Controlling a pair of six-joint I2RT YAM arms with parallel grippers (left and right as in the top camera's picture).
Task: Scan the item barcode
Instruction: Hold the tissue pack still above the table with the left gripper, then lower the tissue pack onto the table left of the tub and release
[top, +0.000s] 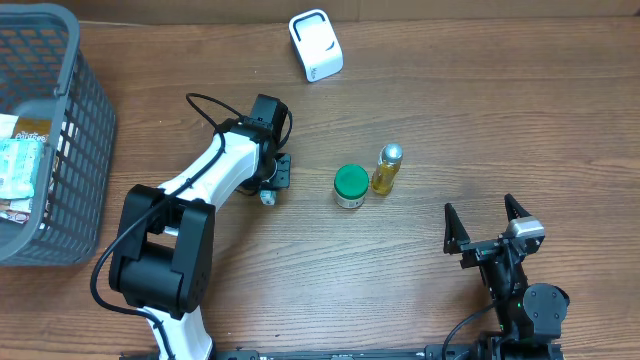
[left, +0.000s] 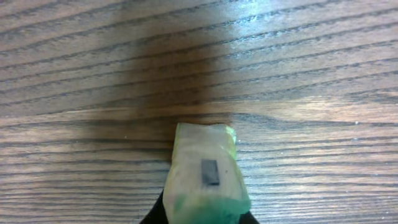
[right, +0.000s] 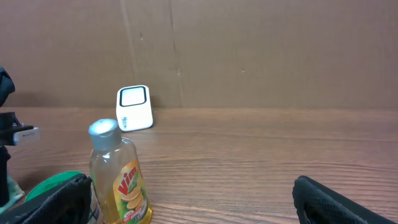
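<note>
Up close, left hand pinches pale green item, indistinct overhead.

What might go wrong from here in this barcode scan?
The left end effector seems to pinch only the near end of the small pale green packet, so it may slip or twist when lifted. The white box-shaped scanner stands well away, and the packet's dark mark may not end up facing it.

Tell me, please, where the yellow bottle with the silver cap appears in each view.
Overhead: yellow bottle right of centre, beside the green-lidded jar.
Left wrist: not in it; only a pale green item in the jaws.
Right wrist: yellow bottle lower left, upright.
Shared landmark: white scanner, top centre overhead, behind the bottle in the right wrist view.
</note>
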